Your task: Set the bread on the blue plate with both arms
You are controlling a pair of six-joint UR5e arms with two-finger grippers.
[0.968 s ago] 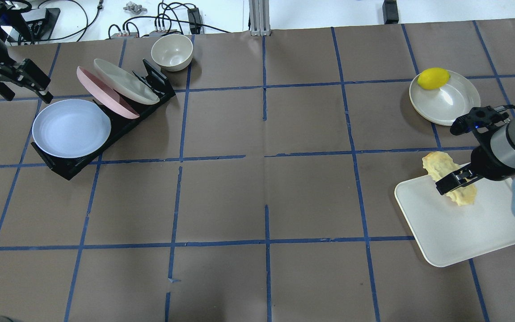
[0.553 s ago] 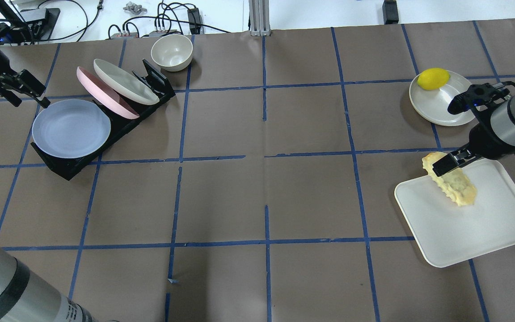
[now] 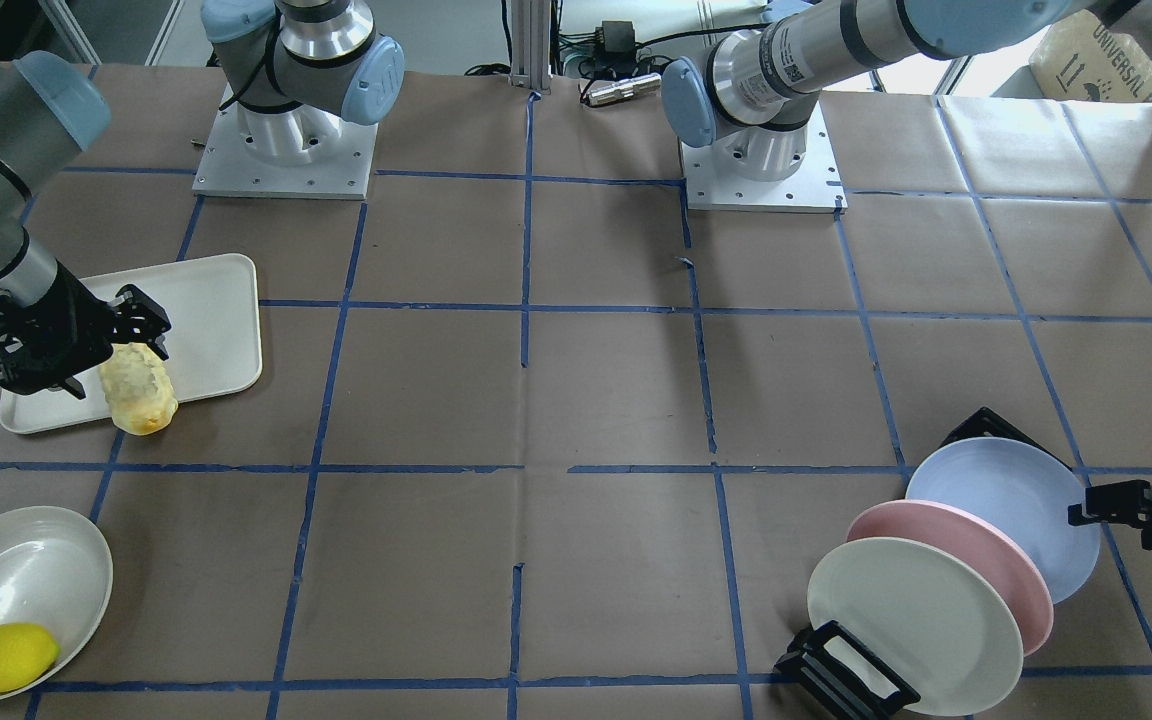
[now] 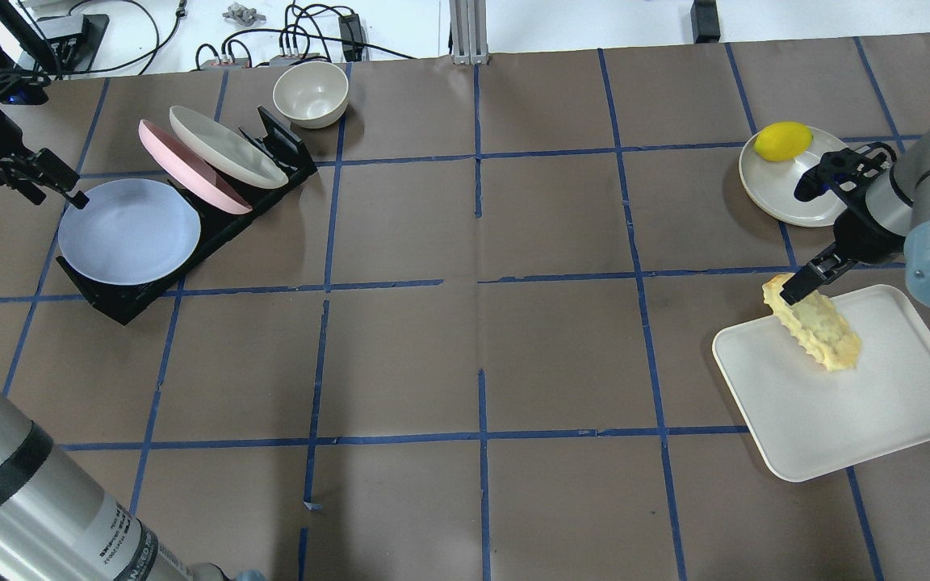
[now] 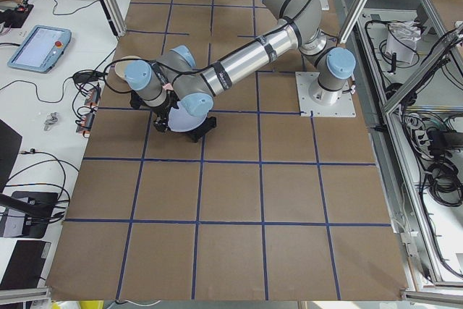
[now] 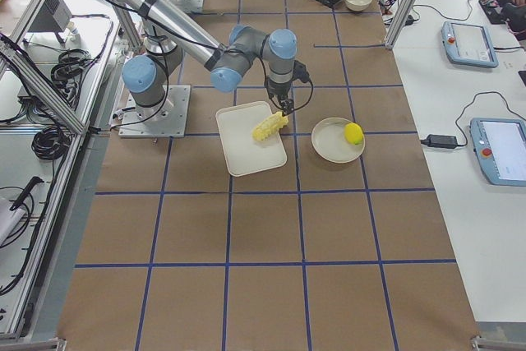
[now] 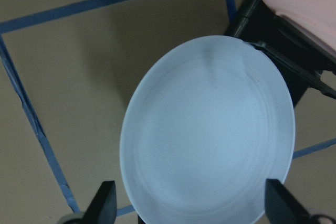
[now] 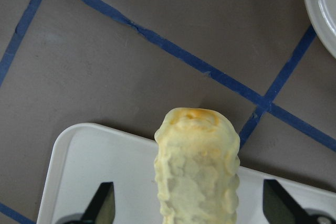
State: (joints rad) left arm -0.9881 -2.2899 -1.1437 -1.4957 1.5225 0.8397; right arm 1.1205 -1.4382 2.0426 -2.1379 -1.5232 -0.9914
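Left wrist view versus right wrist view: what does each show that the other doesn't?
Left wrist only: the blue plate in the black rack, with the pink plate at the corner. Right wrist only: the bread on the white tray, one end past its rim, and a cream plate's edge. Both: the brown table with blue tape, and an open gripper, the left gripper and the right gripper.

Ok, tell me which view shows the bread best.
Overhead exterior: the bread shows at nearly full length on the tray. Right wrist is closer but crops it; front-facing hides part behind the right hand; side views: tiny.
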